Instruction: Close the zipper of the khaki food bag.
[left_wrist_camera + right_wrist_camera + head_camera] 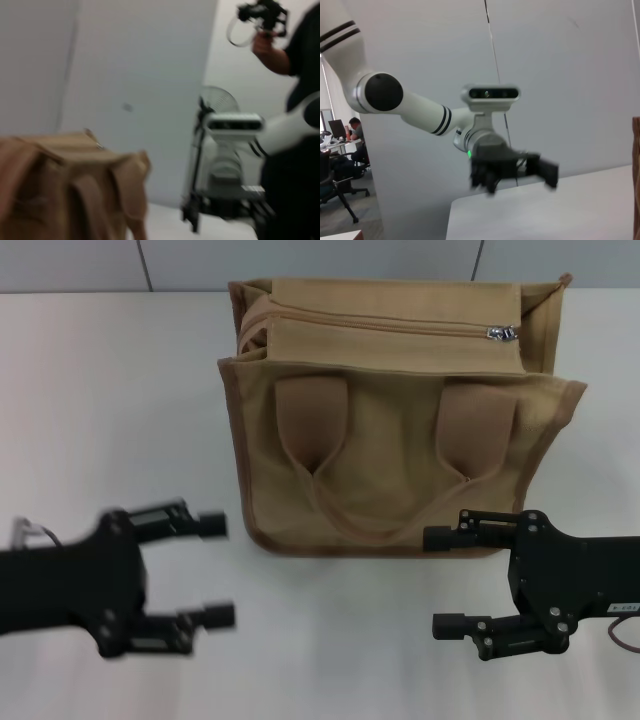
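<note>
**Both pincers hang back, zipper untouched**

The khaki food bag (400, 440) sits on the white surface (110, 400), toward its far side, front pocket and one looped strap handle (312, 430) facing the robot. Along the top flap runs the zipper (400, 328), and its silver pull tab (502, 333) lies at the robot's right end of the line. At the left end the top looks parted, so that stretch seems the part to close.

The left pincer (213, 570) hovers low, near the bag's front left corner, fingers spread wide and holding nothing. The right pincer (445, 582) waits just in front of the bag's lower right edge, also wide open and empty.

Handling call: this is soft canvas, light, and likely to sag or slide when tugged. The tab is small, metal and probably slippery, so it wants a fine fingertip pinch. My guess is one pincer should steady the fabric by the bag's corner while the other draws the tab along the line.
</note>
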You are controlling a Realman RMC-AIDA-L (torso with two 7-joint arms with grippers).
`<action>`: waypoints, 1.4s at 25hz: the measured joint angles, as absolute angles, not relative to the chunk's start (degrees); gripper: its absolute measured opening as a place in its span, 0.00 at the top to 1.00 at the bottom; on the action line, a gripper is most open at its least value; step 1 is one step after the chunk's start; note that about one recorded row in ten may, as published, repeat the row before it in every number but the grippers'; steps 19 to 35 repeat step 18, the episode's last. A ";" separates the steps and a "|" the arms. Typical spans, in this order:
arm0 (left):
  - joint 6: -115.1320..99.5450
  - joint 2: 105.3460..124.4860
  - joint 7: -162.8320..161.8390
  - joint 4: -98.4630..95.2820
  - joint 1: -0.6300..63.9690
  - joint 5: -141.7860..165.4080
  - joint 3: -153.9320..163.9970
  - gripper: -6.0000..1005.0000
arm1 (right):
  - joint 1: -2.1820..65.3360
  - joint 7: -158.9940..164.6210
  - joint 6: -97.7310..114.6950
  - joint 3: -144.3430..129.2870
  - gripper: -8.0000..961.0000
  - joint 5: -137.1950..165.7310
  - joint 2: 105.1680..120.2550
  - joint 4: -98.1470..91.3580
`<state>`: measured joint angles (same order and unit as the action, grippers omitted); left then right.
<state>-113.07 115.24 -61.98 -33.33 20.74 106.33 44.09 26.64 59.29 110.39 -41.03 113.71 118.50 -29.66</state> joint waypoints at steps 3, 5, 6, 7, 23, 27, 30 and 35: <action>-112.44 117.19 -58.66 -33.33 20.98 110.27 44.37 0.18 | 26.53 59.20 110.04 -41.04 0.17 113.70 118.54 -29.55; -112.26 117.62 -58.11 -33.34 21.12 110.80 44.38 0.18 | 26.50 59.19 110.01 -41.05 0.17 113.71 118.57 -29.54; -112.24 117.75 -57.98 -33.34 21.16 110.87 44.38 0.18 | 26.49 59.19 110.00 -41.05 0.17 113.72 118.58 -29.53; -112.23 117.88 -57.90 -33.35 21.20 111.00 44.40 0.18 | 26.47 59.17 109.96 -41.05 0.17 113.77 118.58 -29.53; -112.20 118.05 -57.82 -33.40 21.21 110.85 44.29 0.18 | 26.42 58.37 108.76 -41.04 0.17 113.82 118.60 -29.45; -112.20 118.05 -57.82 -33.40 21.21 110.85 44.29 0.18 | 26.42 58.37 108.76 -41.04 0.17 113.82 118.60 -29.45; -112.20 118.05 -57.82 -33.40 21.21 110.85 44.29 0.18 | 26.42 58.37 108.76 -41.04 0.17 113.82 118.60 -29.45; -112.20 118.05 -57.82 -33.40 21.21 110.85 44.29 0.18 | 26.42 58.37 108.76 -41.04 0.17 113.82 118.60 -29.45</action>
